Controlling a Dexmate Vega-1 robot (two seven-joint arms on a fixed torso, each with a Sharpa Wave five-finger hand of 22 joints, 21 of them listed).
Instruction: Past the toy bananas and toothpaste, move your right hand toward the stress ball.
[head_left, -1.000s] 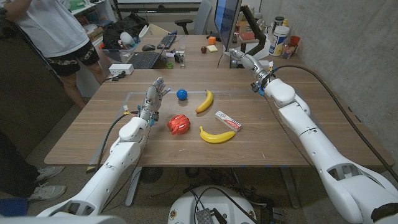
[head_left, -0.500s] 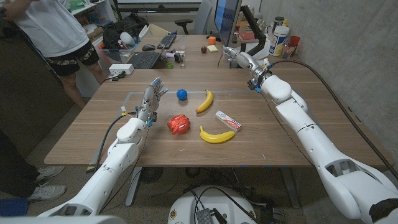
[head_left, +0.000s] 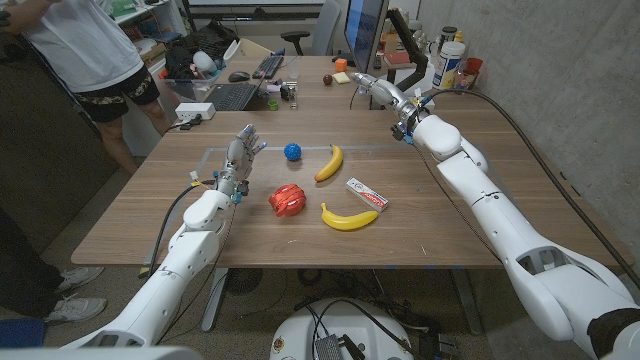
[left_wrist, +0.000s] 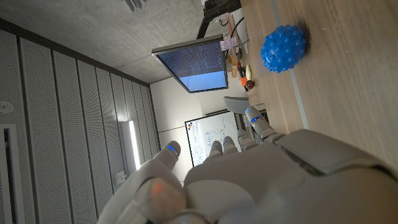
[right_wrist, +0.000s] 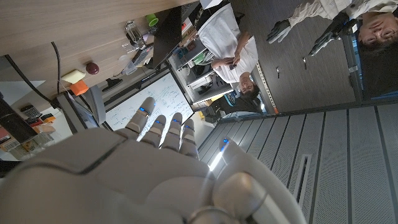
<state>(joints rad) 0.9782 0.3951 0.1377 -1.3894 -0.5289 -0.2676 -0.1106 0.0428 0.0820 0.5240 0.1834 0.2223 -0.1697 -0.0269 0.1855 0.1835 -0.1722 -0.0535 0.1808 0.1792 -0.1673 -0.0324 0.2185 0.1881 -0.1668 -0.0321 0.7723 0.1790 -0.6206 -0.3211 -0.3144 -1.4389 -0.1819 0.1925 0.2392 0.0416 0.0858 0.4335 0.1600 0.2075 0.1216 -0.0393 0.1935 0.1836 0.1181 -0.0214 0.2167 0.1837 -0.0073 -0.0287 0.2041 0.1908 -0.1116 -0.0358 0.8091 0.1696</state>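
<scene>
While the right hand (head_left: 372, 84) hovered empty, fingers spread, at upper right, the ball (head_left: 292, 152) sat upper centre on the tabletop (head_left: 450, 225), well apart; most of the reach remained.

Right hand (head_left: 374, 89) farther left (slightly)

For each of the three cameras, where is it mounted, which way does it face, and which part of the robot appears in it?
Head view: on the robot's head, looking down at the table; both arms, left hand, right hand.
Left wrist view: on the left wrist, looking along the left hand toward the stress ball.
Right wrist view: on the right wrist, looking along the right hand toward people behind.
Shared: head and left wrist views both show the stress ball.
</scene>
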